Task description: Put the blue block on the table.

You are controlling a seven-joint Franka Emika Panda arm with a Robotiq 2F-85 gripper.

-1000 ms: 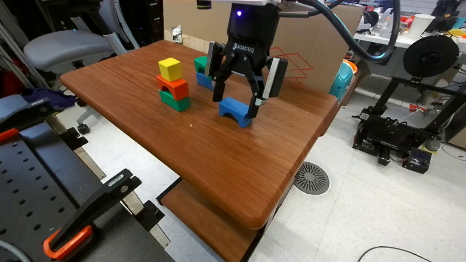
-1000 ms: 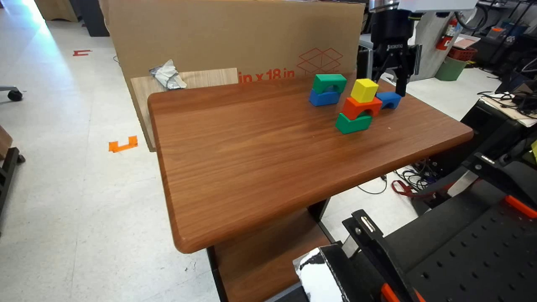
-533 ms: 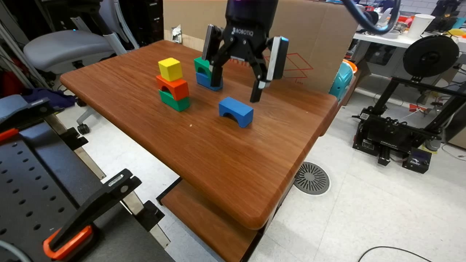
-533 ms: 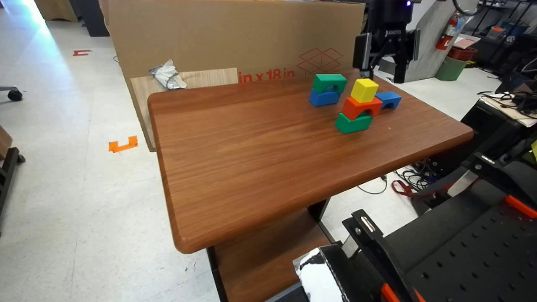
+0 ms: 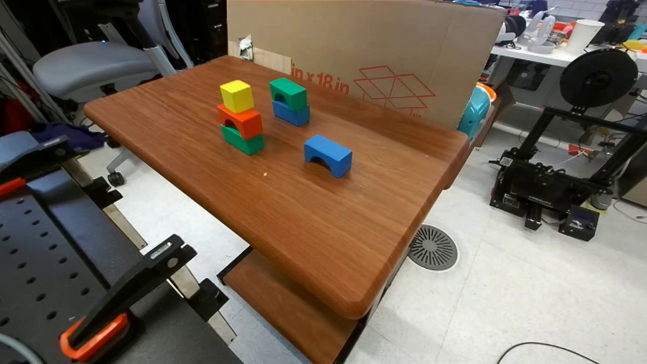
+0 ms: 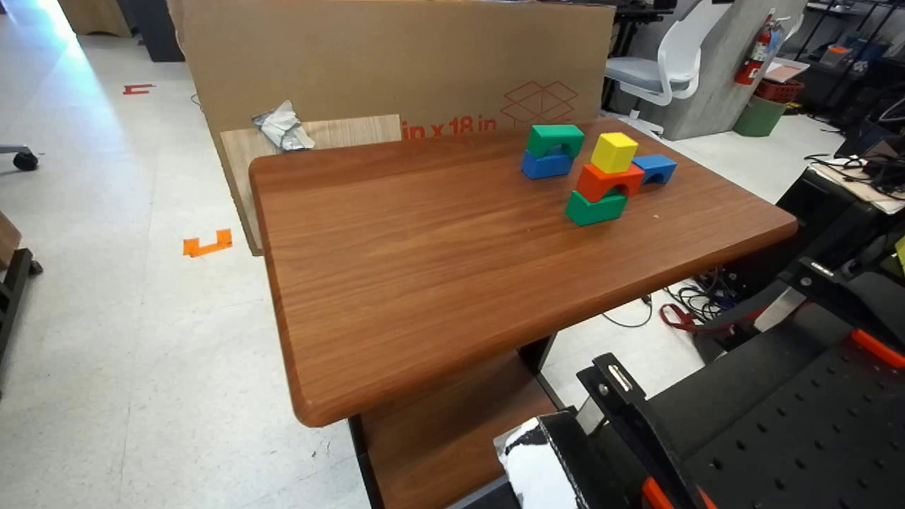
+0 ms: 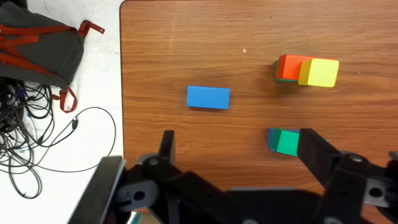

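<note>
One blue block [image 5: 328, 150] (arched, opening downward) rests directly on the table [image 5: 313, 217], apart from the yellow-topped stack [image 5: 247, 120] and the green-topped stack [image 5: 295, 100]. The claw [image 7: 236, 135], seen in the wrist view, has its jaws wide apart.

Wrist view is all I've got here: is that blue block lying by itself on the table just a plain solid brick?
Observer: No. In an exterior view, the blue block has an arched cutout on its underside.
Visitor: Oh, like a little bridge! And the orange-red piece under the yellow block, is that one solid?
Observer: No, it is an arch too: both exterior views show its opening facing down onto the green block beneath it.
Visitor: Nice. Does the table have anything underneath?
Observer: Yes, both exterior views show a lower shelf in a similar brown wood tone.
</note>
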